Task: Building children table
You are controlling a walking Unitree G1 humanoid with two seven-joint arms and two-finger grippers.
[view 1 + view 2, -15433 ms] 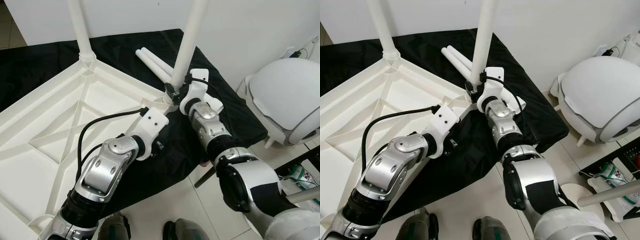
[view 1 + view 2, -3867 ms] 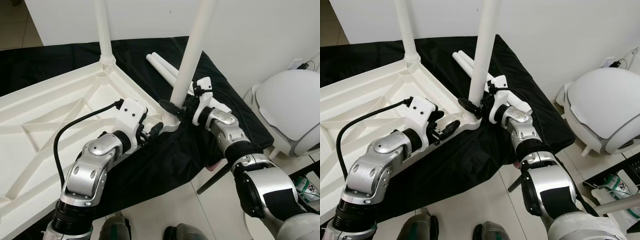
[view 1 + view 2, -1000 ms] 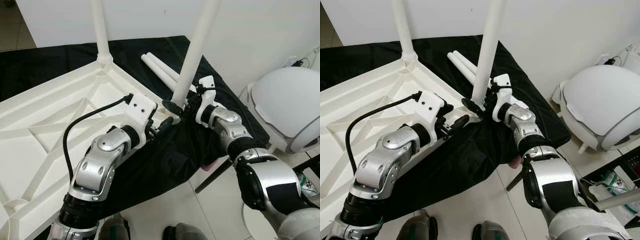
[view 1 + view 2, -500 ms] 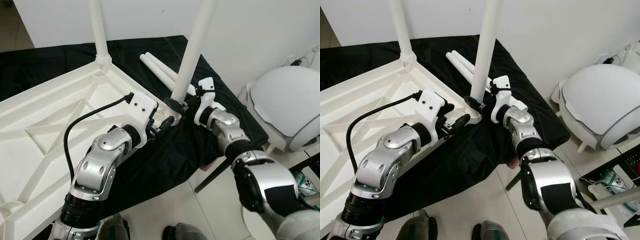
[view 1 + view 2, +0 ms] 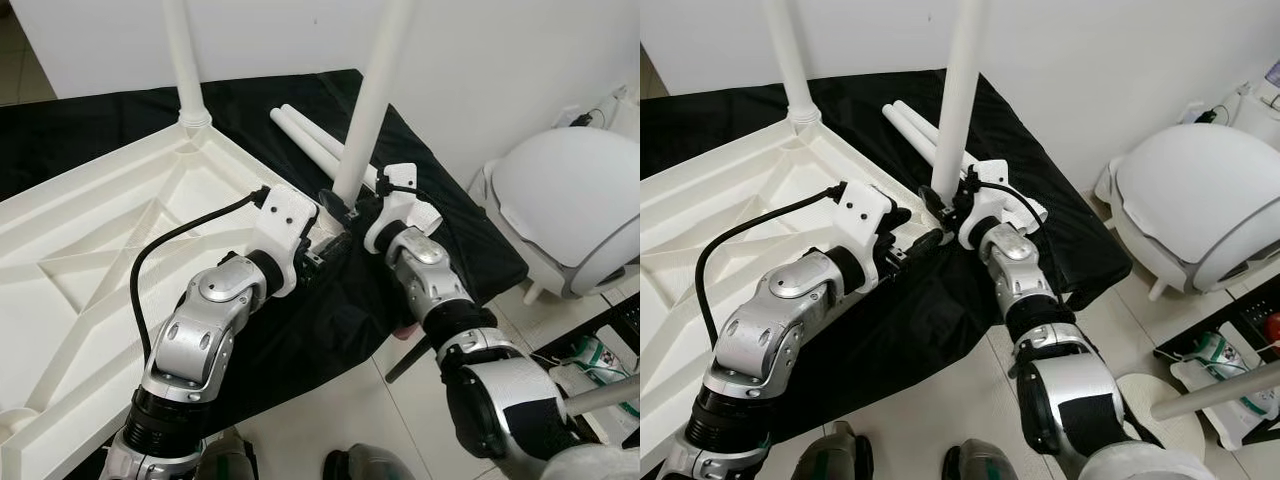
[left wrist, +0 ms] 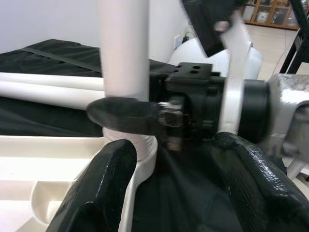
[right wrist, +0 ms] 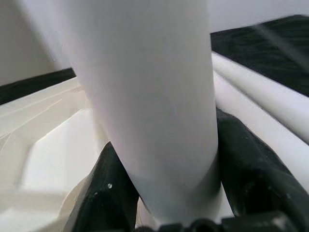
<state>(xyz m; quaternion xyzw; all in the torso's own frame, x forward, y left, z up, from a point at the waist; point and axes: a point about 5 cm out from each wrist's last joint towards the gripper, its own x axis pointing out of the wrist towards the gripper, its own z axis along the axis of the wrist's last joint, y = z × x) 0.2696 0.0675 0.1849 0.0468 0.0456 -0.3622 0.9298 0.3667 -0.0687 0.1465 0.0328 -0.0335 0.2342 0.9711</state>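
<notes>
Since a moment ago the right gripper [image 5: 940, 205] keeps clamping the leg [image 5: 958, 100] at its base, the open left gripper [image 5: 910, 245] at its 8 o'clock, so seating seems nearly done.

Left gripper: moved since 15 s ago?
Yes. The left gripper has advanced to the tabletop corner where the right gripper clamps the leg; earlier it sat short of that corner, over the black cloth.
</notes>
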